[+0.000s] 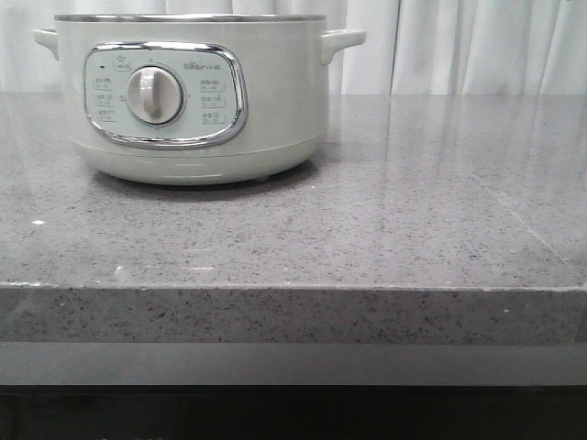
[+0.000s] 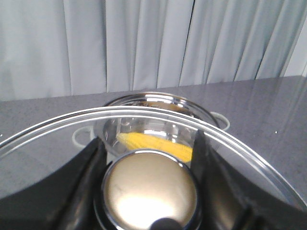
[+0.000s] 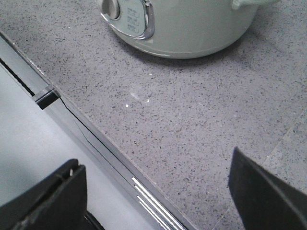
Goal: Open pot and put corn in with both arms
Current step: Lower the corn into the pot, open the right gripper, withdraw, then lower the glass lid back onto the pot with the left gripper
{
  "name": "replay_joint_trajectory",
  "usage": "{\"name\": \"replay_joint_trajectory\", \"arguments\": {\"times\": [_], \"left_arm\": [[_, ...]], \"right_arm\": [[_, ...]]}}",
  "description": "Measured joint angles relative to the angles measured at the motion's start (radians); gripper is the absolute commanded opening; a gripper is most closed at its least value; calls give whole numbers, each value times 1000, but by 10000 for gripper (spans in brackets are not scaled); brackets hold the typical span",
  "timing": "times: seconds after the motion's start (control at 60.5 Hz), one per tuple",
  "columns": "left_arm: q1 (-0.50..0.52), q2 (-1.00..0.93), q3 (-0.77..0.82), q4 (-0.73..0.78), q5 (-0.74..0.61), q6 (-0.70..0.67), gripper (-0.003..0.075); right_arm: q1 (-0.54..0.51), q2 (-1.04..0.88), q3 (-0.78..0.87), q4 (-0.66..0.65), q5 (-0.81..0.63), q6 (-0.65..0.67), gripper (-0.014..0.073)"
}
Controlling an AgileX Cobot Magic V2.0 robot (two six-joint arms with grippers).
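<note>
The pale cream-green pot (image 1: 193,101) stands uncovered at the back left of the table, its dial facing me. In the left wrist view my left gripper (image 2: 148,140) is shut on the round metal knob (image 2: 149,189) of the glass lid (image 2: 57,125) and holds it above the pot (image 2: 158,98). Through the glass the yellow corn (image 2: 153,143) lies inside the pot. My right gripper (image 3: 156,160) is open and empty, low over the table's front edge, with the pot (image 3: 192,24) ahead of it. Neither arm shows in the front view.
The grey speckled stone table (image 1: 413,211) runs wide to the right of the pot. A white curtain (image 1: 459,46) hangs behind it. The table's front edge (image 3: 96,139) with a metal strip lies under the right gripper.
</note>
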Motion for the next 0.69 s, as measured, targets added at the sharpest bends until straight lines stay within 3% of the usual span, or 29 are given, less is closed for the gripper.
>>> {"name": "replay_joint_trajectory", "arguments": {"times": [0.33,0.694], "left_arm": [[0,357,-73,-2,-263,0,148],[0,759,-271,-2,-377,2,148]], "right_arm": [[0,0,0,0,0,1,615],[0,0,0,0,0,1,615]]}}
